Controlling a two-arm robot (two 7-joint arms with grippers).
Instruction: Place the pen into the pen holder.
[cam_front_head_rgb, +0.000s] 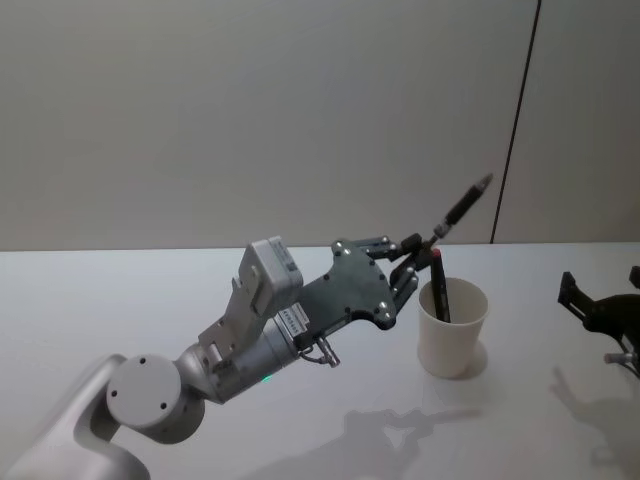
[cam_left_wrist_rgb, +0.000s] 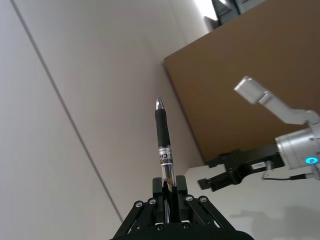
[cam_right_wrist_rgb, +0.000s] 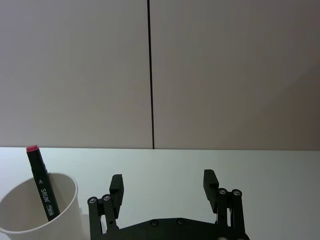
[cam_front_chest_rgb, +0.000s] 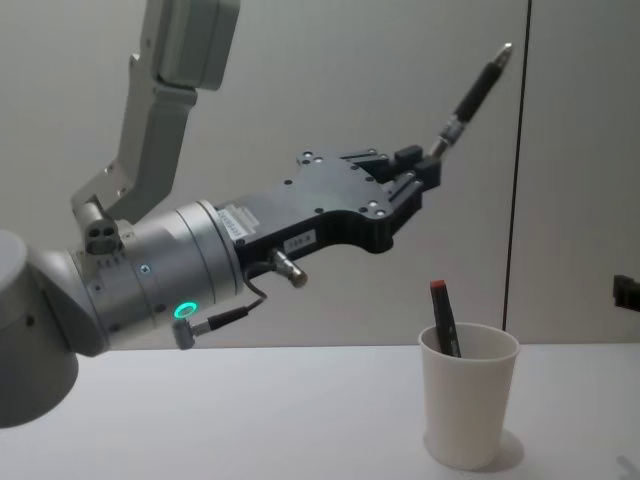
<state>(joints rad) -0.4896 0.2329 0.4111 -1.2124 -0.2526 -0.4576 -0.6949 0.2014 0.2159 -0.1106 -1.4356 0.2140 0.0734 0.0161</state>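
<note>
- Left gripper (cam_front_chest_rgb: 418, 176) hung in open air above the bench (cam_front_head_rgb: 150, 300), with bare surface beneath it and out to the left edge.
- Its fingers were pinched tight on the pen (cam_front_chest_rgb: 470, 100) at the lower end. The pen tilted up and to the right, tip uppermost.
- The pen holder (cam_front_chest_rgb: 468, 410) stood upright on the right half of the bench, not far from the far edge. It sat below the gripper and slightly to its right, with clear space between them.
- A red-capped marker (cam_front_chest_rgb: 444, 320) leaned inside the cup, poking above the rim.
- Right gripper (cam_right_wrist_rgb: 164, 182) hovered low near the right edge with its fingers spread wide, holding nothing, well apart from the cup.
</note>
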